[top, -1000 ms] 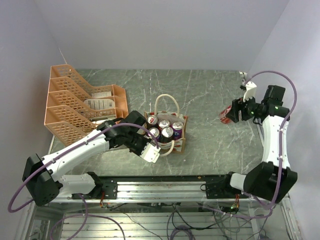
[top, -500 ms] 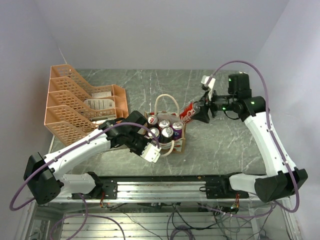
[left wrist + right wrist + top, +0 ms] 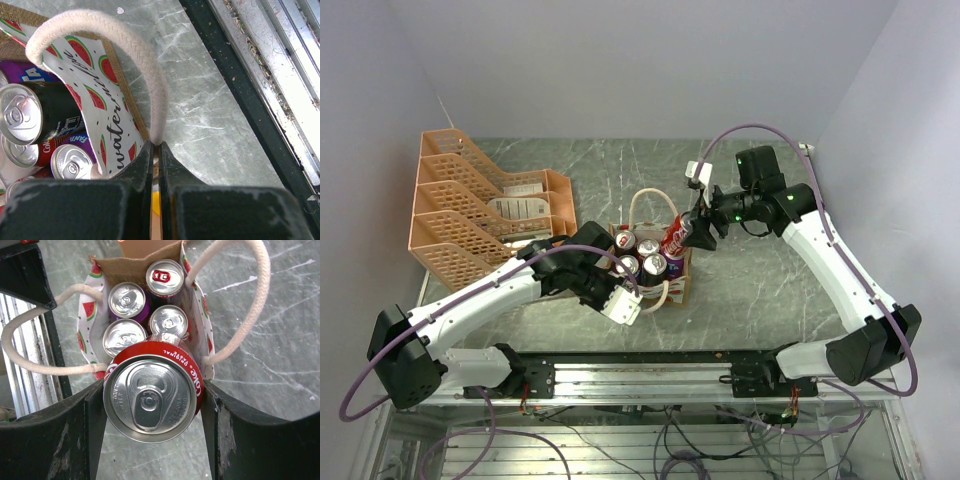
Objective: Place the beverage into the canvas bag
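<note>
A: Can [image 3: 150,397] between the right gripper [image 3: 152,390] fingers [image 3: 60,440]?
B: Glossy red painted metal, shiny bare metal lid. Fingers matt black plastic, scuffed.
A: Bag [image 3: 201,330] below it?
B: Rough tan woven cloth, smooth printed white panel. Handle [image 3: 145,75] pinched by the left gripper [image 3: 155,146]: braided white cord.
A: Table [image 3: 215,115]?
B: Smooth marbled grey, slight sheen.
A: Rack [image 3: 460,215] beyond the left gripper?
B: Orange plastic mesh.

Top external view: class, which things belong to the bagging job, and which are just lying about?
Job: red can, canvas bag, cans already inside, left end effector pinching its handle.
Lying about: orange tray rack.
</note>
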Robot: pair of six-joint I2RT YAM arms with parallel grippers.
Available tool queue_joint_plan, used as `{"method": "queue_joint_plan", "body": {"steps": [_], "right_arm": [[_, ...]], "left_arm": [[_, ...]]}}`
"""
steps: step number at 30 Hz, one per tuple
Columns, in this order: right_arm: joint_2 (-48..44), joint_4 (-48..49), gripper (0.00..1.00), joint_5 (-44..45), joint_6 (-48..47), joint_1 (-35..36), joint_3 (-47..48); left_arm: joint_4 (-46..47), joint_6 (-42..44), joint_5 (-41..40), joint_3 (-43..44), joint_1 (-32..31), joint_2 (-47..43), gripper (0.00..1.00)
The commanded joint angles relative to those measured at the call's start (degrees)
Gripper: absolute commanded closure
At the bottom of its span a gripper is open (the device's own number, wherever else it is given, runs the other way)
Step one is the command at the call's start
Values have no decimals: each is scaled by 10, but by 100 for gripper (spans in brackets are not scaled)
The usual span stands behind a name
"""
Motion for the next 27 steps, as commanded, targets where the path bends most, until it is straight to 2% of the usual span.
{"method": "queue_joint_plan", "body": {"steps": [1, 20, 27], "right_arm": [[-19, 27, 100, 12, -6, 3, 7], [-14, -34, 100, 27, -29, 10, -7], [-1, -87, 100, 63, -50, 15, 23]], "left_arm": [[8, -2, 23, 7, -7, -1, 93], [6, -3, 23, 8, -7, 0, 93], [6, -2, 22, 8, -7, -1, 93]]}}
